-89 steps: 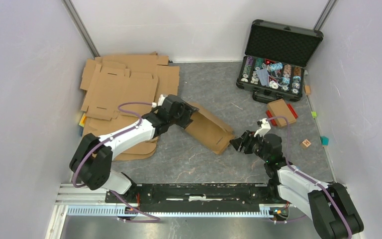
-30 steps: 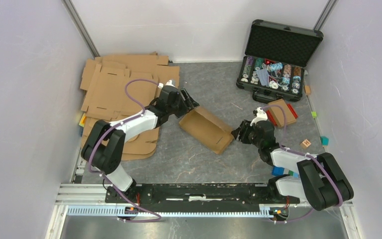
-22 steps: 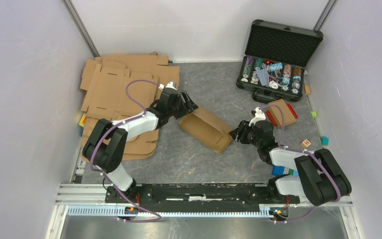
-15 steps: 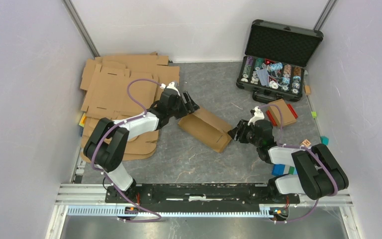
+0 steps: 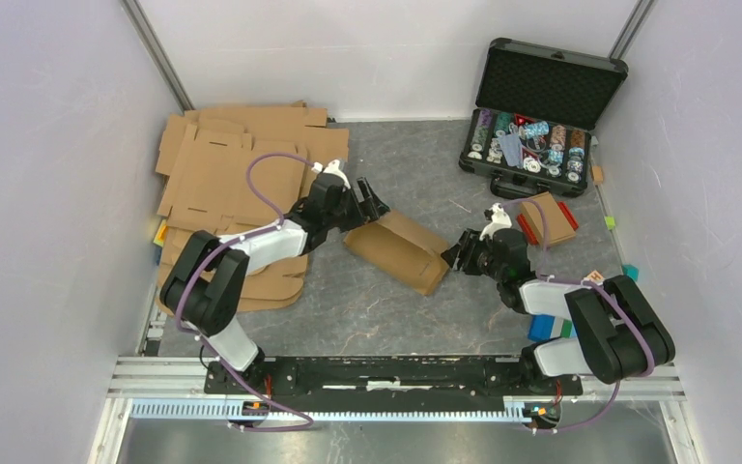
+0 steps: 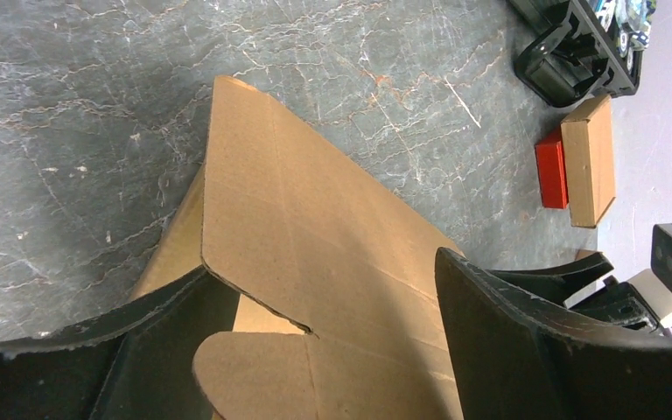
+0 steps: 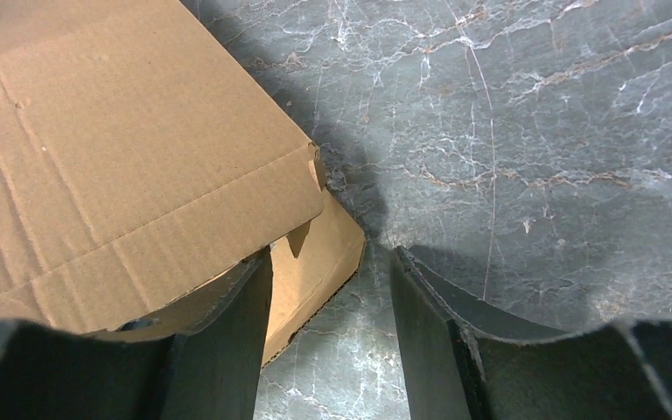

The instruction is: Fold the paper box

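A grey marbled tabletop (image 5: 406, 155) is enclosed by pale walls. At its far left a spread pile of flat cardboard blanks (image 5: 232, 164), die-cut with flaps and slots, is stacked. At the far right a black hard case (image 5: 551, 87) is stood open, its foam-lined lid raised; rows of mixed-coloured poker chips (image 5: 531, 145) are held in its lower half.

The paper box (image 5: 396, 251) is laid slantwise in the middle of the tabletop, between the two arms. Its lid panel is lowered over the shallow tray but not shut: at the right end a gap is left under the panel. The inside is partly hidden.

The left gripper (image 5: 365, 205) is placed at the box's far-left end, its fingers (image 6: 534, 350) spread wide above the lid panel, with nothing clamped. The right gripper (image 5: 454, 256) is placed at the opposite end, its fingers (image 7: 429, 332) moderately parted; only the box's corner is seen in the gap, ungripped.

A small closed cardboard box (image 5: 548, 217) is rested on a red object (image 5: 525, 227) near the case. A small wooden block (image 5: 594, 277) is set beside the right arm.
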Motion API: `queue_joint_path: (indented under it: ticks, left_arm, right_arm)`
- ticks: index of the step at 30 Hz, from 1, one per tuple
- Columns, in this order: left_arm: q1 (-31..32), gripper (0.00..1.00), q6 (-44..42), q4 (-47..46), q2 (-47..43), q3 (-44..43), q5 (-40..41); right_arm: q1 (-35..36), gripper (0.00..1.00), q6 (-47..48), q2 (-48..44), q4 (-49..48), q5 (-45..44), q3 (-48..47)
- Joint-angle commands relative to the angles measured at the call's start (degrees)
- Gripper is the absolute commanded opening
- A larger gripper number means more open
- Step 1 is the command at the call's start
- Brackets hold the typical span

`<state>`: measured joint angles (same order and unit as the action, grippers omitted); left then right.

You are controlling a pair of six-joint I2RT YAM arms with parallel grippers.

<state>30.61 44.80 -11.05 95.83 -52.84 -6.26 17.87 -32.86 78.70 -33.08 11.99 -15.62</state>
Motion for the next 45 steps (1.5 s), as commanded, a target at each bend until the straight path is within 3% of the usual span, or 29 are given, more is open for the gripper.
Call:
queue_joint_path:
  ticks: [1, 13, 22, 26, 30, 34, 45]
  left_arm:
    - [-0.12, 0.88, -3.24, -2.14, -3.73, 1.06, 1.40]
    - [1.32, 0.80, 1.39, -3.36, -8.06, 4.15, 3.27]
    - [4.26, 0.77, 1.19, -4.51, -14.94, 7.61, 9.90]
    - [5.69, 0.72, 3.43, -5.00, -15.22, 8.88, 12.02]
    - [7.35, 0.65, 7.32, -4.91, -18.12, 11.93, 17.79]
    - [8.32, 0.68, 9.25, -5.02, -22.85, 15.38, 24.77]
    - [8.25, 0.71, 12.97, 3.04, -23.53, 14.20, 31.76]
  right_arm:
    - [0.15, 0.57, 0.92, 0.18, 1.13, -0.21, -3.44]
    - [0.09, 0.48, 1.41, 5.83, 1.00, -2.33, -8.25]
    - [0.14, 0.50, 4.04, 11.72, 0.29, 1.79, -14.20]
    - [0.15, 0.55, 5.29, 16.45, 1.24, 8.96, -19.50]
    - [0.46, 0.54, 5.18, 18.57, 0.11, 12.19, -21.53]
    - [0.64, 0.58, 7.11, 19.13, 2.36, 12.40, -23.72]
    - [1.50, 0.63, 5.92, 11.03, -5.48, 10.77, -13.48]
